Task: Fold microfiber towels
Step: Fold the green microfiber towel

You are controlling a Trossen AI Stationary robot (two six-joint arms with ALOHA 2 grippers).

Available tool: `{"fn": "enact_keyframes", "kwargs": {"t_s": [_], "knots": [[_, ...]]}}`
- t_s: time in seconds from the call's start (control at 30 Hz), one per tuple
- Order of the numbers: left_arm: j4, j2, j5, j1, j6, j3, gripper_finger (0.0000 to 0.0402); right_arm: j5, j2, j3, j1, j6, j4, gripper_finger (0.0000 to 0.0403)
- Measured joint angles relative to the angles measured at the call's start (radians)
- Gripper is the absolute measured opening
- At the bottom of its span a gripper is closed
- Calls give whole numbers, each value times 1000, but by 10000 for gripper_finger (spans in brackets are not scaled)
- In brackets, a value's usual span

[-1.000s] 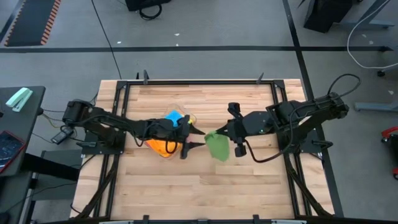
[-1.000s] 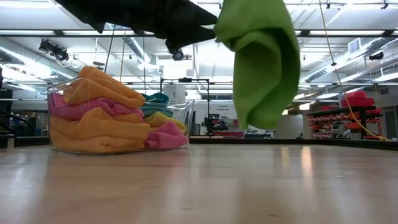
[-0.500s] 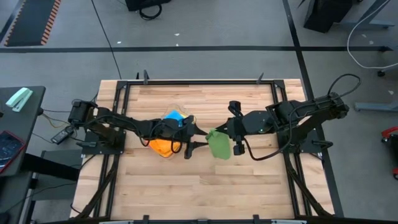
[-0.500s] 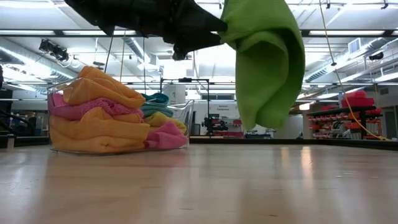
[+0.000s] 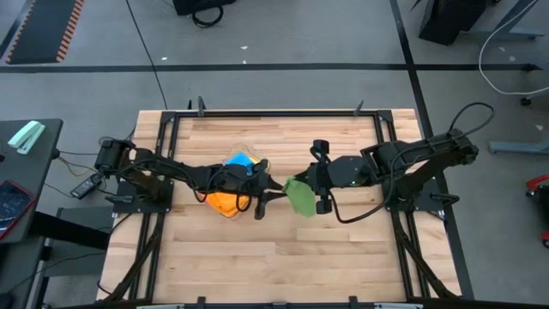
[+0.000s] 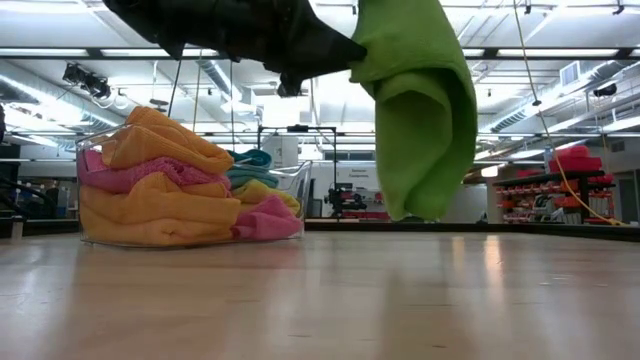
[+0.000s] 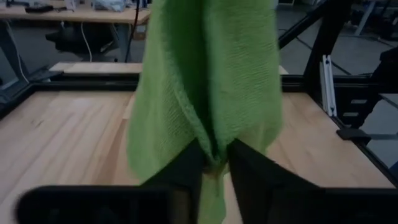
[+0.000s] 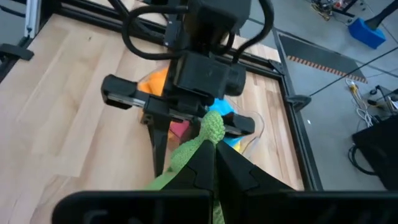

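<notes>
While both arms meet over the middle of the wooden table (image 5: 283,249), the high view shows a green towel (image 5: 300,196) hanging between them. The right gripper (image 5: 294,183) holds it at the top edge, and the left gripper (image 5: 280,190) reaches it from the other side. Beside the left arm stands a clear plastic tub (image 5: 236,183) with orange and blue cloths inside.

From the low view, the green towel (image 6: 420,110) hangs in soft, rounded folds, clear above the smooth planks. The tub (image 6: 190,190) sits well apart, filled with crumpled orange, pink, yellow and blue towels (image 6: 165,195).

Seen from the left wrist, the left gripper (image 7: 214,163) has its two dark fingers (image 7: 249,180) nearly together, pinching a lower fold of the fuzzy green towel (image 7: 211,81).

Seen from the right wrist, the right gripper (image 8: 213,152) has its fingers pressed together on a bunched corner of the green towel (image 8: 211,127).
</notes>
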State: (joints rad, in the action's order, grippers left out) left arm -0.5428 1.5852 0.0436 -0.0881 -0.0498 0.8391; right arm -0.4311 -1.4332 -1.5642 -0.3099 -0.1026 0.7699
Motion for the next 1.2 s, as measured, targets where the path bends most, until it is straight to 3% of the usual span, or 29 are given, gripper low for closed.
{"fn": "enact_keyframes", "kwargs": {"t_s": [0.13,0.37,0.53,0.63,0.83,1.03,1.2], "knots": [[-7,-1,-1,-1,17,0,16,-8,1,0,1,2,-3,12],[37,-44,-48,-7,8,0,15,-25,1,0,-1,10,22,12],[412,-113,-65,-23,-33,112,13,-16,26,0,-1,57,91,12],[616,-115,-66,-34,-21,205,28,57,28,0,-1,121,160,12],[815,-106,-66,-25,28,337,12,133,18,40,-8,231,244,12],[840,-106,-58,63,59,366,22,25,22,74,8,181,245,12],[849,-106,59,167,138,366,25,-130,23,80,88,36,259,12]]}}
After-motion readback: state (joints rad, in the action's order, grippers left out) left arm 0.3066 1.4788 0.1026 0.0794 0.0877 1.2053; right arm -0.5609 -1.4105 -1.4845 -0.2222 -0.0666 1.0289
